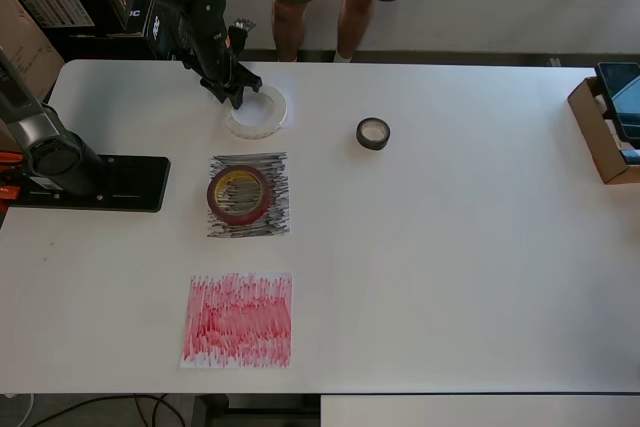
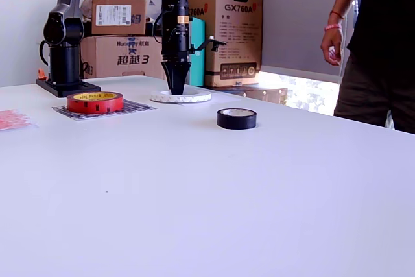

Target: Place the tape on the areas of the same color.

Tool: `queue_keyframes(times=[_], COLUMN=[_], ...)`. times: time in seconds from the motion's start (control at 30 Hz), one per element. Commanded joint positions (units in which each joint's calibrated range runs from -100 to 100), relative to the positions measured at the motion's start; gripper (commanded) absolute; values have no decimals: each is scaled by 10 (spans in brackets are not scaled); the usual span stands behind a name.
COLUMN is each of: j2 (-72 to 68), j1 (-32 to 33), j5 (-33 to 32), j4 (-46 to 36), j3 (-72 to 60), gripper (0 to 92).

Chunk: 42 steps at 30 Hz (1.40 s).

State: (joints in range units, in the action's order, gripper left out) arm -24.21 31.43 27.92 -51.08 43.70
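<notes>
Gripper (image 2: pixel 176 89) points straight down over the white tape ring (image 1: pixel 256 112), which lies flat on the table (image 1: pixel 450 267); its tips reach the ring's edge nearest the arm base. Jaws look drawn close; whether they pinch the ring wall, I cannot tell. A white sheet is faintly visible under the ring. The red roll (image 1: pixel 238 194) sits on the black-scribbled sheet (image 1: pixel 249 196), mismatched. The red-scribbled sheet (image 1: pixel 239 320) carries nothing. The black roll (image 1: pixel 373 133) sits on bare table, well off to the overhead view's right. Cardboard box (image 1: pixel 600 137) at the table edge; contents unclear.
</notes>
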Motion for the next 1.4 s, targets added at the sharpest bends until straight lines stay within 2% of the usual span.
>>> queue_keyframes(times=[0.0, 0.73, 0.8, 1.0, 1.1, 1.23, 1.37], j2=[-2, -2, -2, -2, -2, -1, 2], j1=[-2, 3, 3, -4, -5, -5, -4], j5=[4, 17, 17, 15, 15, 15, 15], j4=[23, 21, 21, 21, 21, 21, 21], j3=[-2, -2, 0, 1, 1, -3, -7], gripper=[73, 84, 139, 444, 551, 621, 628])
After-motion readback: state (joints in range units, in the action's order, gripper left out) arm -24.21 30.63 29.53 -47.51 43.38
